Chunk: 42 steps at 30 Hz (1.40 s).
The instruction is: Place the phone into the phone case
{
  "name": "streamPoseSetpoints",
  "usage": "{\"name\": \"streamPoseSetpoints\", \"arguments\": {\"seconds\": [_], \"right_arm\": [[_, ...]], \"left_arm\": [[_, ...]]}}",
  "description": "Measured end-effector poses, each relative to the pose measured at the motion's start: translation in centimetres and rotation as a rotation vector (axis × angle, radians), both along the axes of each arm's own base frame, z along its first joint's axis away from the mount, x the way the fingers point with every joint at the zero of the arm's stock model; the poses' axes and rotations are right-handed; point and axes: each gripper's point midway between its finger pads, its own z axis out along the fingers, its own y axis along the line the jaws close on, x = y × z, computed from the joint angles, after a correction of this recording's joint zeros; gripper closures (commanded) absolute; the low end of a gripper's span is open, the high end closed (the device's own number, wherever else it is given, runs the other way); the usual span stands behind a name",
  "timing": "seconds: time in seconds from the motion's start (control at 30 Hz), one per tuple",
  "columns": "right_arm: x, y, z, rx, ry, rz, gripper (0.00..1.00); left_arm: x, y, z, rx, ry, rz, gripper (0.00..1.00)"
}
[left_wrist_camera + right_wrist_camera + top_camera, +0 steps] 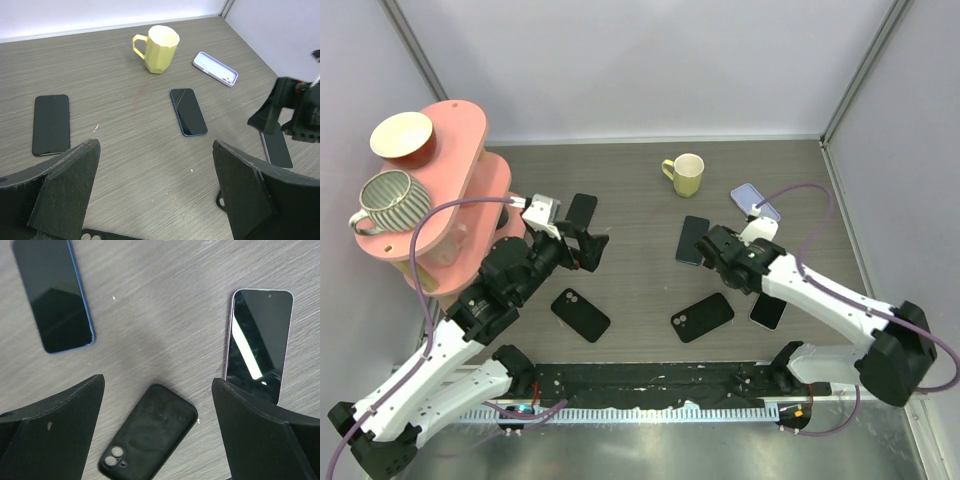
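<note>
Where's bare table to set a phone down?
Bare: centre, between the left black case and the blue phone; also the back strip from the pink stand to the yellow mug. Crowded: front right, around the right black case and lilac-edged phone.

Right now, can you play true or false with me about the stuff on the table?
1. The yellow mug stands upright. True.
2. The left fingers hold a phone. False: they are open and empty.
3. The purple case has nothing in it. True.
4. The right fingers are shut. False: they are open above a black case.
</note>
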Motion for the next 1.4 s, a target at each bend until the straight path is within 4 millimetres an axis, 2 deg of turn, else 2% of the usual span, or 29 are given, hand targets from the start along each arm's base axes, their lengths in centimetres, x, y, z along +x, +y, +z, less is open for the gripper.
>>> {"name": "streamPoseSetpoints", "arguments": {"seconds": [0.13, 0.23, 0.43, 0.63, 0.83, 1.07, 1.2, 1.4], "right_arm": [[-0.3, 0.8, -2.7, -0.045, 0.115, 0.037, 0.07], [-0.7, 1.2, -3.6, -0.047, 0.161, 0.053, 0.09], [-0.4, 2.4, -3.8, -0.026, 0.178, 0.133, 0.11], [1.0, 4.3, -3.2, -0.005, 0.121, 0.28, 0.08], [3.8, 5.1, -1.7, -0.025, 0.013, 0.346, 0.02], [8.9, 4.6, -0.8, -0.01, -0.086, 0.366, 0.02], [11.2, 4.1, -2.1, -0.019, -0.079, 0.358, 0.02], [12.9, 5.0, -5.8, -0.049, -0.006, 0.365, 0.03]], "left_arm": [[-0.1, 0.1, 0.2, -0.005, -0.006, 0.003, 0.01], [-0.2, 0.2, 0.3, -0.008, -0.01, 0.003, 0.01], [-0.2, 0.2, 0.4, -0.01, -0.012, 0.003, 0.01], [-0.2, 0.3, 0.4, -0.009, -0.013, 0.008, 0.02], [-0.1, 0.5, 0.4, -0.005, -0.017, 0.02, 0.02], [-0.1, 0.6, 0.2, 0.009, -0.024, 0.023, 0.03], [-0.2, 0.8, 0.5, 0.004, -0.034, 0.028, 0.03], [-0.5, 1.1, 0.9, -0.009, -0.049, 0.028, 0.03]]}}
